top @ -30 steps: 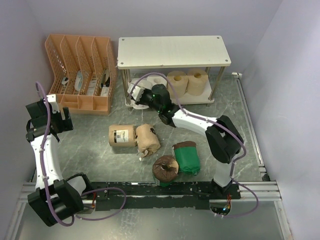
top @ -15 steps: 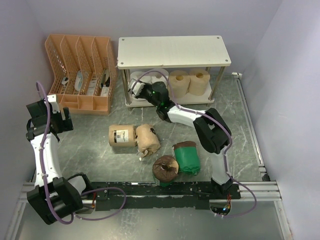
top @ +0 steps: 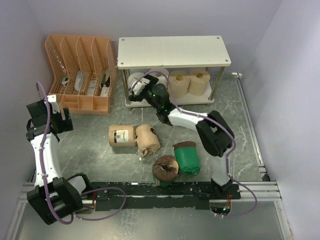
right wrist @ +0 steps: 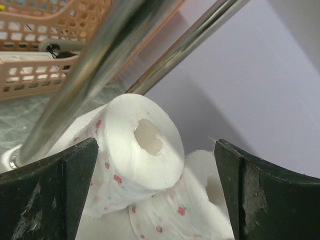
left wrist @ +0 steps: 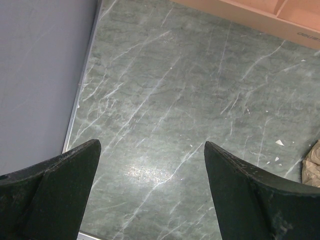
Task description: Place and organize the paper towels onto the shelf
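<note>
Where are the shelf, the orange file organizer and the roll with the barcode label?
shelf [top: 172,50], top external view, bare middle of the top board
orange file organizer [top: 85,104], top external view, low front wall
roll with the barcode label [top: 120,135], top external view, the label on its side

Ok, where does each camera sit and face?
Top external: above, behind the arms, looking down on the green marble table; both arms show.
Left wrist: faces bare tabletop; the left gripper, open, frames it.
Right wrist: faces a white red-dotted paper roll under the white two-tier shelf, right gripper open.
All share the orange slotted file organizer.
</note>
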Controlling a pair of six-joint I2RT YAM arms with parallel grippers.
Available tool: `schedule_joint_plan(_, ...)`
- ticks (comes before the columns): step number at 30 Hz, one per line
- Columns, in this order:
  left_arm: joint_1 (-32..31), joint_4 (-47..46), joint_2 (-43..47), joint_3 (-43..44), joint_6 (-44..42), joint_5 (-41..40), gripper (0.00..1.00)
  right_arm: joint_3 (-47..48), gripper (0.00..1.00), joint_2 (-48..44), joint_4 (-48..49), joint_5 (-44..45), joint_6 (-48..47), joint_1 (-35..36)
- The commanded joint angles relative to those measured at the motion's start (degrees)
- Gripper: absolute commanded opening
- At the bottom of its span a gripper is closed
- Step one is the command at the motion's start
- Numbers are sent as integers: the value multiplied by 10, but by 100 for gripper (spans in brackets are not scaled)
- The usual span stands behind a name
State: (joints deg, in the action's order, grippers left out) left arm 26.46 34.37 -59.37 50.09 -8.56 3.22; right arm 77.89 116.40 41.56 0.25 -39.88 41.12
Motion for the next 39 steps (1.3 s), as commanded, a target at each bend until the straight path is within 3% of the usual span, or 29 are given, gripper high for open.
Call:
schedule_joint_plan(1,5,-5,5,6,1,-1,96,-44,100,-115,-30,71,13,30)
schedule_joint_plan(4,5,-9,8,4,4,-12,96,-34,100,-179,-209,53,59,41)
schedule_joint_plan(7,5,-7,12,6,4,-13,96,12,100,-238,-475,-86,109,40)
schedule_joint_plan(9,5,-8,16,4,0,0,96,24,99,-268,-647,-218,66,41)
schedule_joint_plan(11,5,-3,12,4,-6,27,96,25,96,-289,-834,-356,-53,42)
schedule_joint_plan(12,4,0,7,6,-9,37,96,6,96,-305,-881,-392,-85,41)
schedule_joint_plan(15,5,11,-3,12,-12,48,96,-64,97,-363,-909,-365,-120,40)
schedule_joint_plan(18,4,11,1,11,-13,54,96,-74,96,-387,-987,-314,-146,19)
schedule_joint_plan(24,6,7,8,7,-15,68,96,-100,95,-447,-1110,-360,-175,-19)
schedule_joint_plan(28,5,15,-8,11,-18,78,96,-139,95,-482,-1074,-377,-135,-19)
schedule_joint_plan(33,5,18,-14,13,-21,85,96,-146,94,-464,-1057,-445,-105,-19)
schedule_joint_plan(39,5,16,-10,11,-19,83,96,-149,86,-424,-936,-446,-29,-18)
